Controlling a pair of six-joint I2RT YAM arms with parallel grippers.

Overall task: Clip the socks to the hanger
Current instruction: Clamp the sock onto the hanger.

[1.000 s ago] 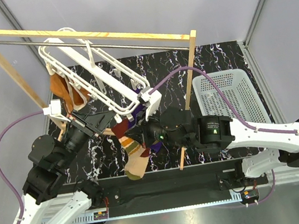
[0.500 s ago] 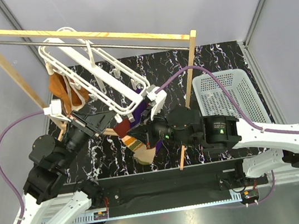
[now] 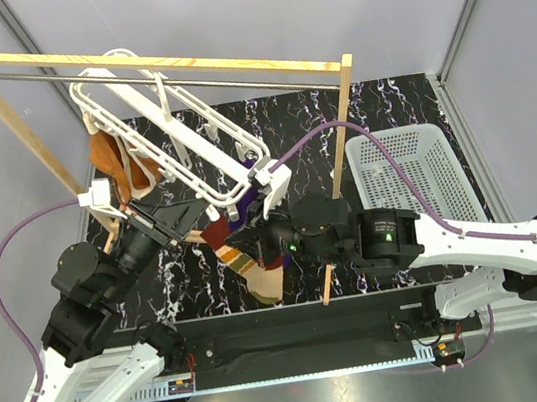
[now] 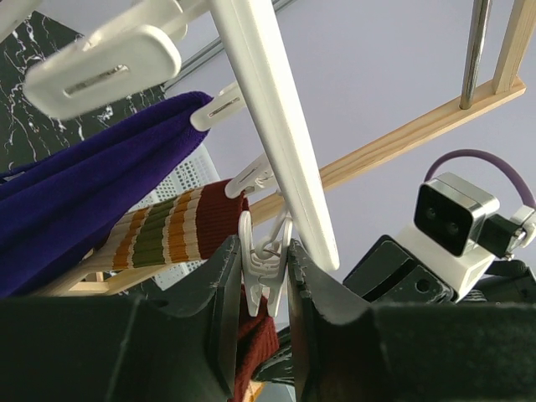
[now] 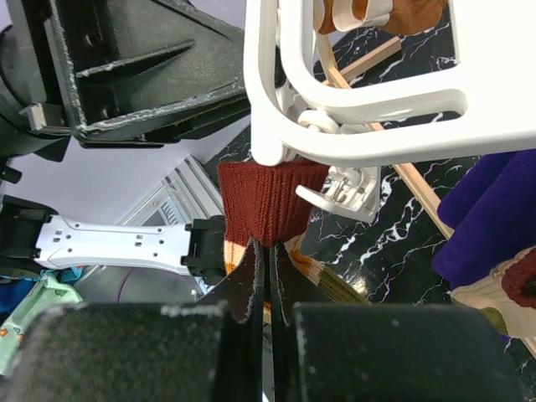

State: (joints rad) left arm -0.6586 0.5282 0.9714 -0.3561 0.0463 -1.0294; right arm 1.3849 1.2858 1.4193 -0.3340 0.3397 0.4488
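Though partly hidden, sock [image 5: 272, 201] behind hanger [image 5: 352, 109].

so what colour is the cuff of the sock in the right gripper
Plain maroon rib knit. The sock cuff shows best in the right wrist view.

Black marble table [image 3: 398, 107], grey walls [image 3: 250, 12]

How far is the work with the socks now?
Done, apparently: one striped sock hangs from the hanger beside the purple cloth. In hand: the right fingers hold the second sock by its maroon cuff under the frame; the left fingers squeeze a clip peg. Left: cuff into peg, release.
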